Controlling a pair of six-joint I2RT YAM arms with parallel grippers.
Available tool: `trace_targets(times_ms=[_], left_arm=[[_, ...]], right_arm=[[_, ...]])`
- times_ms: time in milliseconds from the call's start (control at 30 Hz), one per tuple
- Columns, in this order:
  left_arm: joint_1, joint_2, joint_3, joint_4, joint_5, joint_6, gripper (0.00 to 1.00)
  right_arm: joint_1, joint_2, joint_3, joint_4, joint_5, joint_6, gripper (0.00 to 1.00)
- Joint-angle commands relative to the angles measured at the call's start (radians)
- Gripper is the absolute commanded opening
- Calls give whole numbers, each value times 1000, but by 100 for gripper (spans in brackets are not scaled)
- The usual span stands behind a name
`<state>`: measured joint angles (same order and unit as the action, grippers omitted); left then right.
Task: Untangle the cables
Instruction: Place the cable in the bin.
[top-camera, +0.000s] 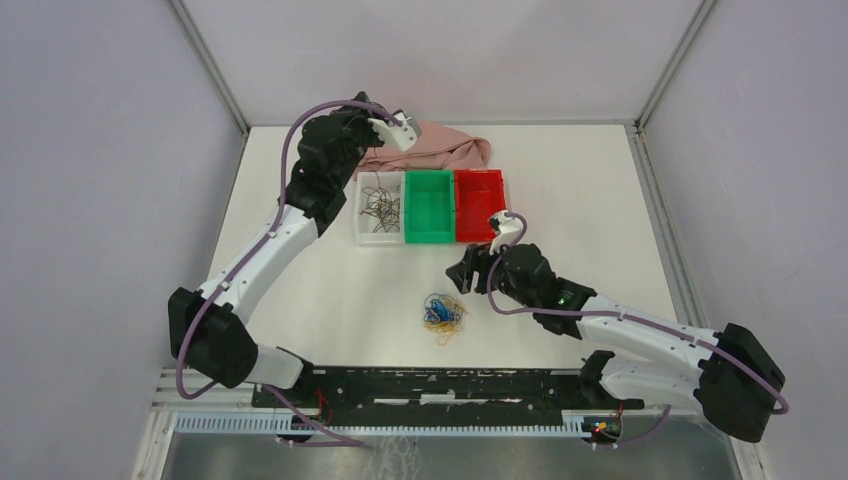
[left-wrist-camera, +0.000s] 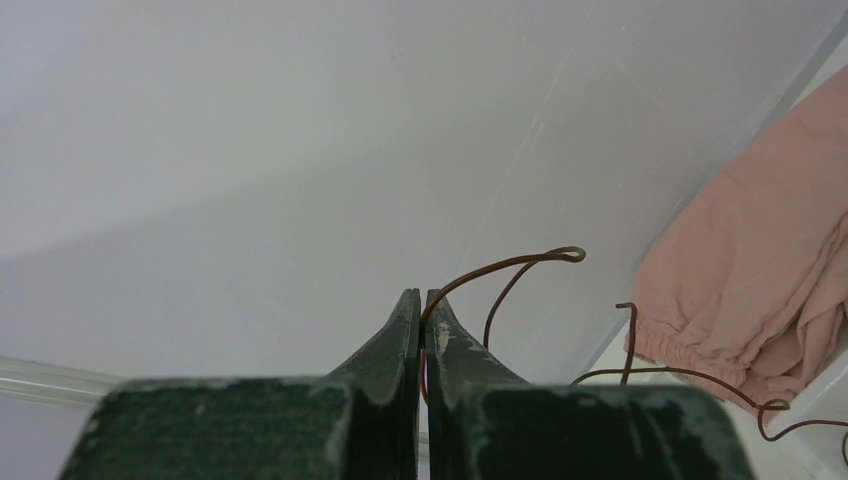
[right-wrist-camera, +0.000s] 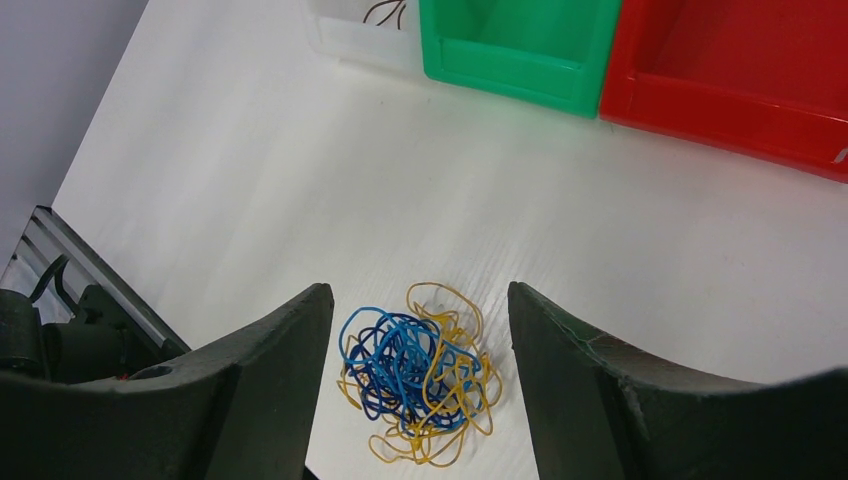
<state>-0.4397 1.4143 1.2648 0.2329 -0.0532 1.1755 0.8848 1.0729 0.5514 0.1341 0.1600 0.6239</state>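
1. The step in hand looks like sorting. One wire gets pulled out at a time and goes into a box.
2. The left claw (left-wrist-camera: 421, 303) is pinched tight on one thin brown wire (left-wrist-camera: 510, 265). It holds the wire up high at the far end of the counter (right-wrist-camera: 250, 150), near the pink cloth (left-wrist-camera: 760, 250).
3. More brown wires (top-camera: 381, 205) lie in the white box (top-camera: 362, 232). The green box (top-camera: 430, 205) and the red box (top-camera: 480, 203) stand right beside it.
4. The rest of the cables are a small ball of blue and yellow cables (right-wrist-camera: 420, 375). It lies on the counter, well apart from the boxes.
5. The right claw (right-wrist-camera: 418, 290) is wide open and holds nothing. It hovers well above the counter, on the box side of the ball.
6. My guess for the next move is that the left claw must get over the white box and let go. The right claw must come down and pinch only one loop, not the whole ball, and lift slowly so the others slip off.
7. Some things are hard to see:
   - From above, the left claw's tips are hidden by the arm.
   - In the left wrist view the brown wire runs off the edge, so I cannot tell where its end hangs or whether a second wire comes with it.
   - In the ball I cannot tell which loop lies over which.
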Motion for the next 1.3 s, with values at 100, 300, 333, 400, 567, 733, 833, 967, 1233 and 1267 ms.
trace_targets(times_ms=[100,300,333,400,567,733,833,967,1233,1267], left_arm=[[4,3,-22,-194,-13,-153,3],[4,58,-50,-332,-8,-317,3],[3,68,-54,-341,-8,-335,3],[3,91,-56,-362,-8,-360,3],[5,141,-96,-357,-7,-372,3],[6,200,-142,-314,-14,-377,3],[15,252,-149,-290,-17,-389,3],[24,310,-168,-221,-20,-396,3],[33,412,-207,-30,-67,-364,3],[33,425,-206,-21,-72,-361,3]], right_arm=[[-13,-25,-14,37,10,10,71],[-32,-29,-16,35,11,13,71],[-35,-29,-16,34,9,13,71],[-42,-29,-14,33,6,14,70],[-58,-29,-10,25,-2,16,69],[-75,-35,-13,15,-9,20,68],[-87,-38,-14,11,-15,22,67],[-104,-36,-17,12,-29,29,66],[-136,-18,-12,6,-63,31,64],[-139,-16,-13,6,-68,32,64]])
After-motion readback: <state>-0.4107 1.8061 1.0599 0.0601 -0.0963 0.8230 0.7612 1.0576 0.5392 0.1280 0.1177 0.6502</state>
